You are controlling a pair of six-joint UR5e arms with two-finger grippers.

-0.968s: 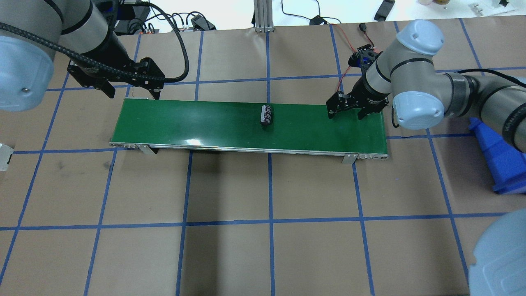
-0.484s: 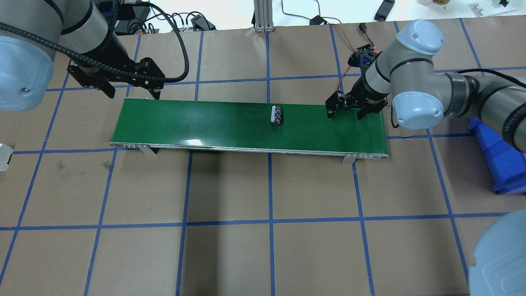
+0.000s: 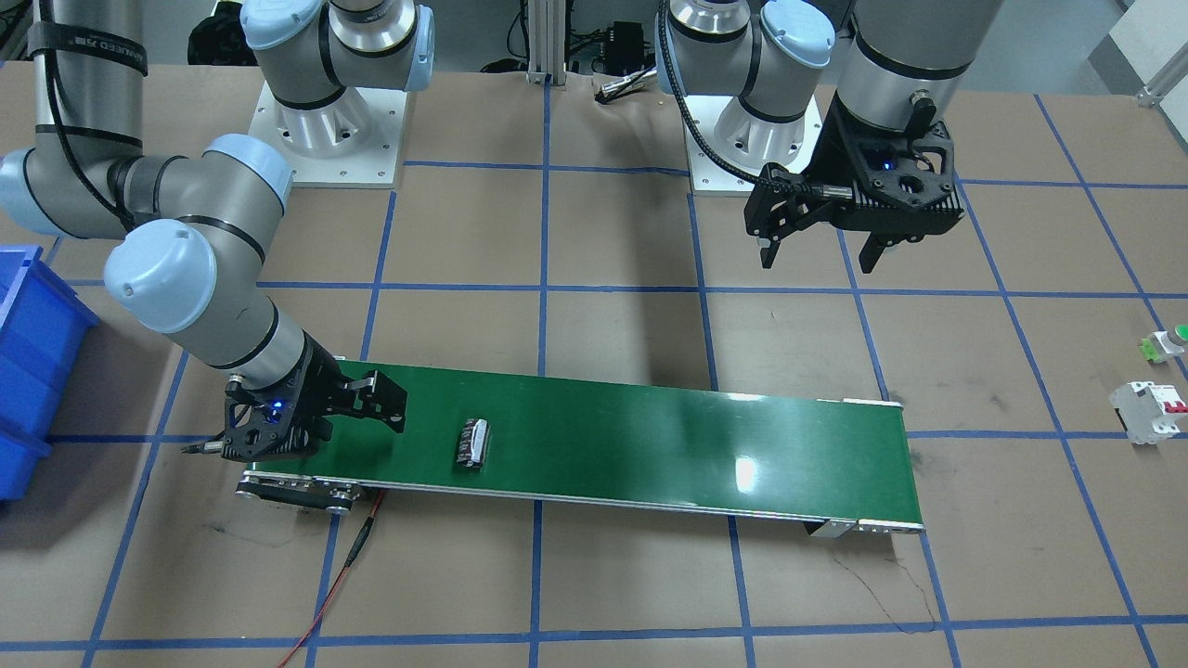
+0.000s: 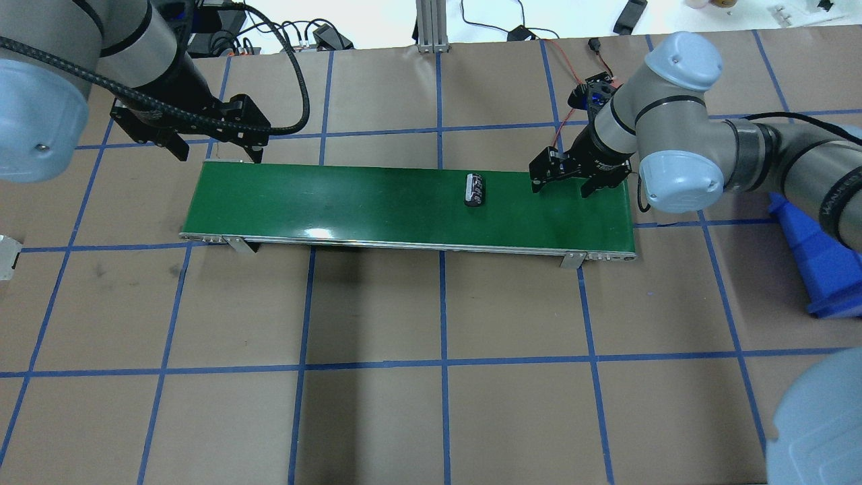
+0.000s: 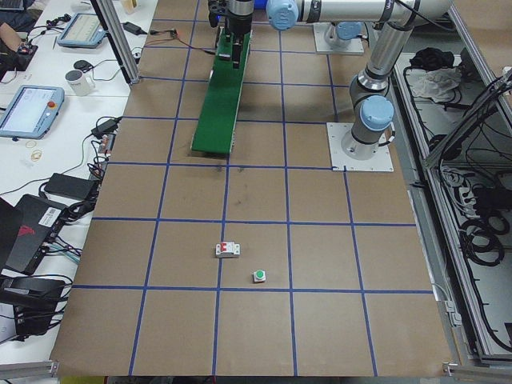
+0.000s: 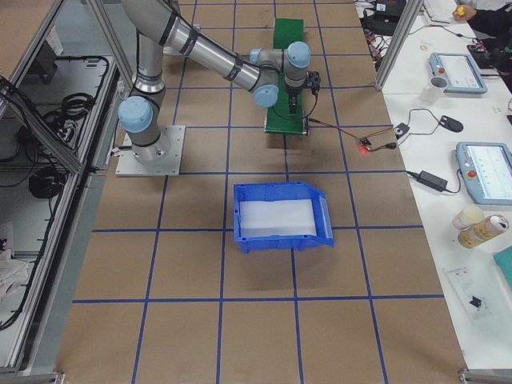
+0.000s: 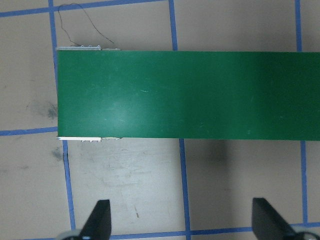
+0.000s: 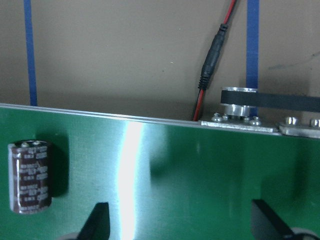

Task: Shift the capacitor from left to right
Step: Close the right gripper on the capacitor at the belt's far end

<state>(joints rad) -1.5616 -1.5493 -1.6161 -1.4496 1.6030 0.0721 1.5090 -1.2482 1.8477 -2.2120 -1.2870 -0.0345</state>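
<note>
Brown paper crossed with blue tape covers the tabletop (image 4: 377,417), and a green belt (image 4: 337,202) lies along it. The capacitor (image 4: 475,189) rests on its side on the belt, right of the middle, with its long axis across the belt's width. The right tool (image 4: 561,190) hangs low over the belt's right end, spread and empty, near the capacitor but apart from it. In the right wrist view the capacitor sits at the left edge, outside the gap between the fingertips. The left tool (image 4: 219,156) is also spread and empty, held above the tabletop just off the belt's left end, so the pickup looks like the right arm's job.

To do it well, the right tool should get the capacitor centred in its gap before it lowers. Its fingers open along the belt, so they would close on the round sides. That suits a short cylinder, provided both pads meet the middle of the body together. A touch from one finger first would likely roll it. The tips should go down almost to the belt, then close gently and lift straight up. The blue bin (image 4: 815,263) to the right is probably the drop point.
</note>
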